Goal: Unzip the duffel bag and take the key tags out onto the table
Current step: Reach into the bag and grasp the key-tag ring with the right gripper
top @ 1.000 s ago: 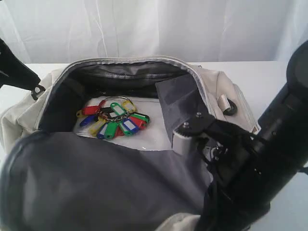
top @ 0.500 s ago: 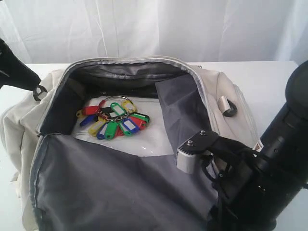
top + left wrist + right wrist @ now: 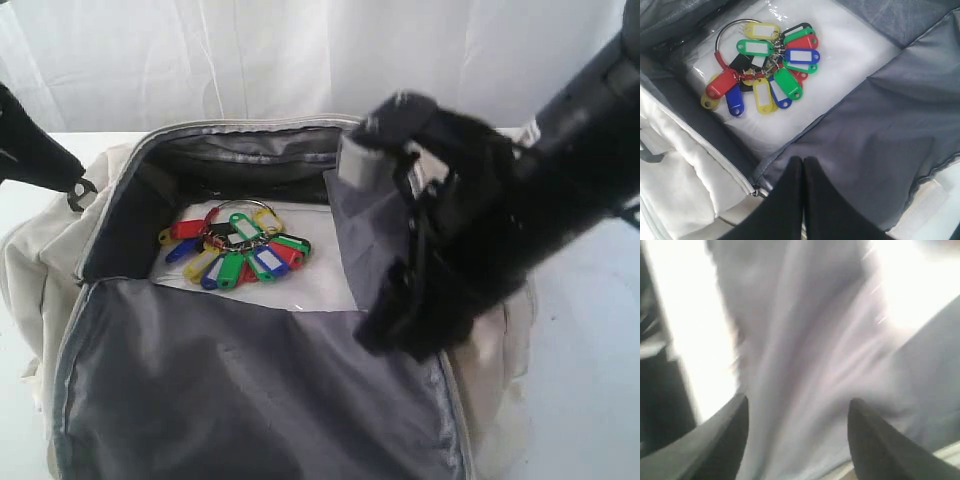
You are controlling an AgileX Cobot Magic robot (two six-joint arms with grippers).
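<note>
The cream duffel bag [image 3: 30, 260] lies unzipped on the white table [image 3: 590, 330], its dark grey lining [image 3: 250, 390] folded out toward the front. The key tags [image 3: 235, 250], red, blue, green, yellow and black on a metal ring, rest on a clear-wrapped white pad inside the bag; the left wrist view shows these key tags [image 3: 767, 65] too. My left gripper [image 3: 802, 160] is shut at the bag's left end by the zip; whether it pinches fabric cannot be seen. My right gripper [image 3: 395, 335], motion-blurred, hangs open over the bag's right side, its fingers [image 3: 740, 415] spread above grey lining.
A white curtain [image 3: 320, 50] closes off the back. The white pad [image 3: 840, 65] lines the bag's floor. The right arm [image 3: 560, 140] crosses over the bag's right end. Bare tabletop shows to the right of the bag.
The right arm has swung up from the front right and now hangs over the bag's right side. The near lining flap has dropped flat. The key tags and left gripper have not moved.
</note>
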